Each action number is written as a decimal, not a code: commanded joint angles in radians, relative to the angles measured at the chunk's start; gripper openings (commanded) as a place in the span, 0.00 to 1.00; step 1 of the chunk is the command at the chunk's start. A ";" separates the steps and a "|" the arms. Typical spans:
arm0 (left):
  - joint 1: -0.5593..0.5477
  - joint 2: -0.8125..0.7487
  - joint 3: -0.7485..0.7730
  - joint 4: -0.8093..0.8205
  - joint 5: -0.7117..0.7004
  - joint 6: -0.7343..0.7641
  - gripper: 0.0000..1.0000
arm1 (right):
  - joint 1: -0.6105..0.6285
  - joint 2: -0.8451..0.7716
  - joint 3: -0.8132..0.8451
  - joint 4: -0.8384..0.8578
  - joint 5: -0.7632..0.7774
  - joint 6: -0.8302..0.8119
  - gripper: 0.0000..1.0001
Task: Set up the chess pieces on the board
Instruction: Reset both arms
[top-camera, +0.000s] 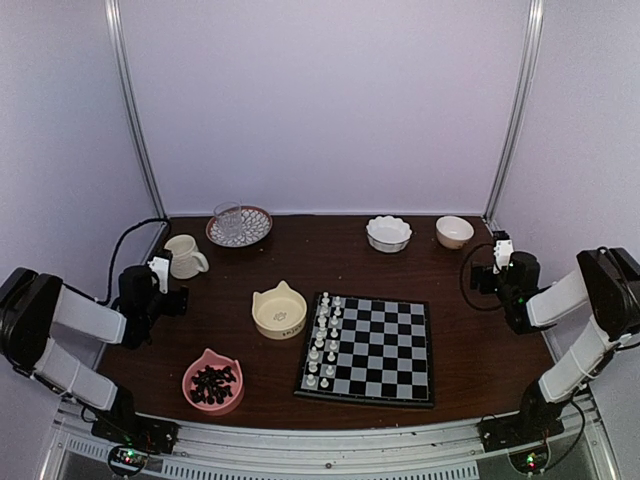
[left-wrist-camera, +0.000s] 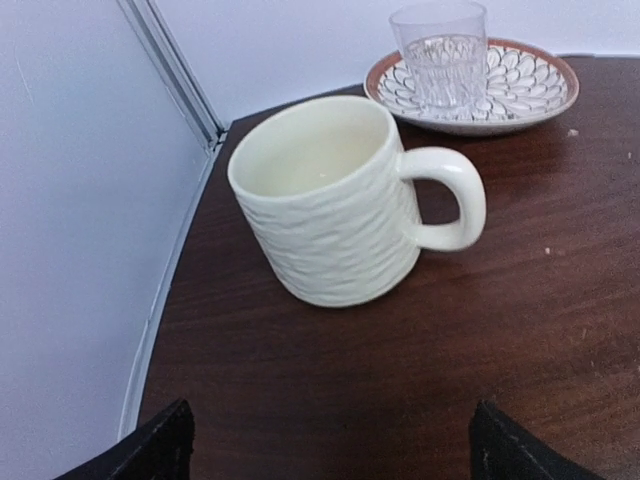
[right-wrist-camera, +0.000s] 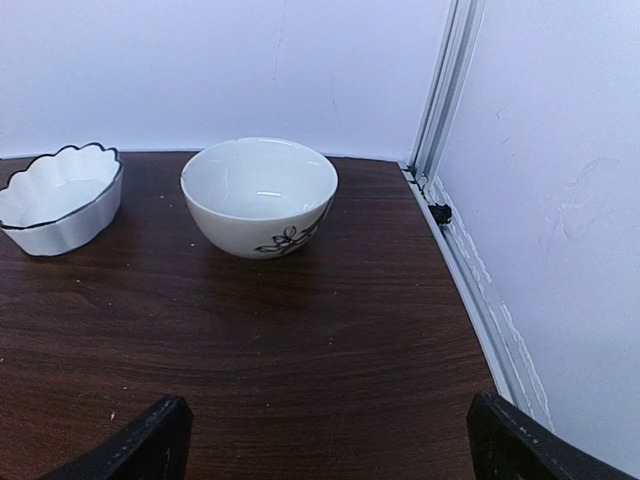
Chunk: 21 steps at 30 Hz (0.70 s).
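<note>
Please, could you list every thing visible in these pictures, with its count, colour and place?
board: one, black and pale grey, near centre-right.
chess pieces: white, two columns on the board's left side; too small to count.
pink bowl: one, near left.
dark pieces: many, inside the pink bowl.
yellow bowl: one, left of the board.
mug: one, cream, far left.
plate: one, patterned, behind the mug.
glass: one, clear, on the plate.
scalloped bowl: one, white, far right.
round bowl: one, white, far right corner.
table: one, dark brown.
left gripper: open, facing the mug.
right gripper: open, facing the round bowl.
</note>
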 joint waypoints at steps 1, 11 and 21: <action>0.124 0.144 -0.043 0.383 0.223 -0.061 0.96 | -0.004 -0.003 0.016 0.026 -0.009 0.007 1.00; 0.143 0.165 0.066 0.189 0.229 -0.075 0.98 | -0.004 -0.002 0.016 0.025 -0.010 0.006 1.00; 0.143 0.169 0.067 0.198 0.235 -0.072 0.98 | -0.005 -0.003 0.016 0.025 -0.009 0.006 1.00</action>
